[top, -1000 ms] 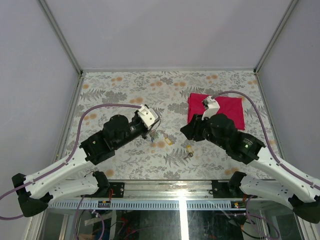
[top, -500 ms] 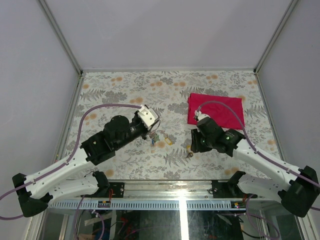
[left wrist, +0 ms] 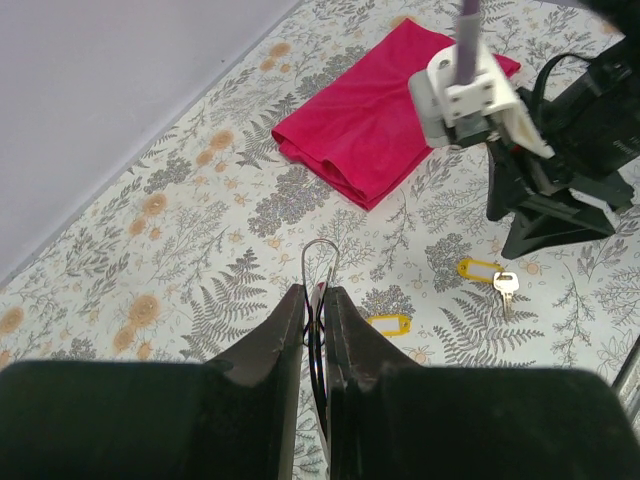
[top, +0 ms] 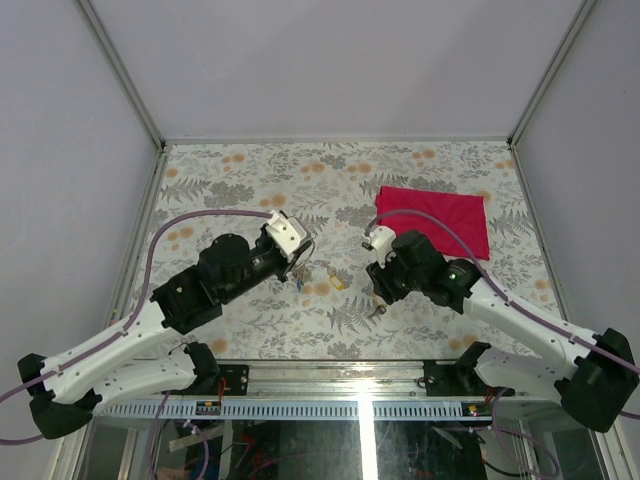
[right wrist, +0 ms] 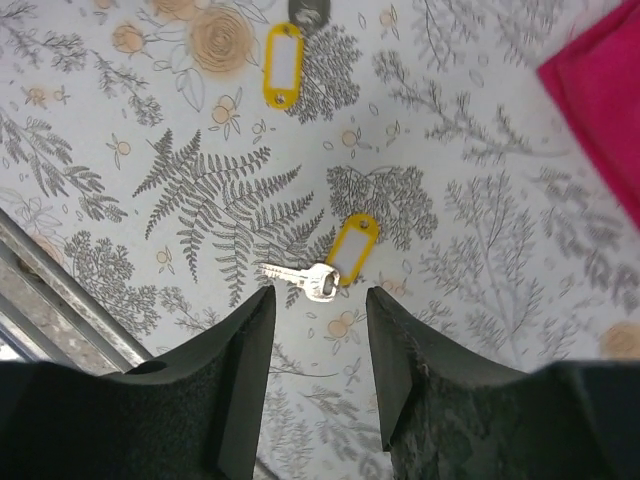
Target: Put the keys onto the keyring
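Two right fingers (right wrist: 245,370), partly open, hover near the yellow-tagged key (right wrist: 322,278) on the counter (right wrist: 480,150), so I'd drop straight and pinch the tag, leaving its hole free for the keyring (left wrist: 320,262) clenched in my left fingers (left wrist: 290,335).

R gripper (right wrist: 318,300) hangs w/ fingers partly open, a silver key (right wrist: 298,274) w/ yellow tag (right wrist: 353,247) lying on the floral desk (right wrist: 480,230) just past the gap. 2nd yellow tag (right wrist: 282,50) near top edge; red cloth (right wrist: 600,90) in upper-right corner.
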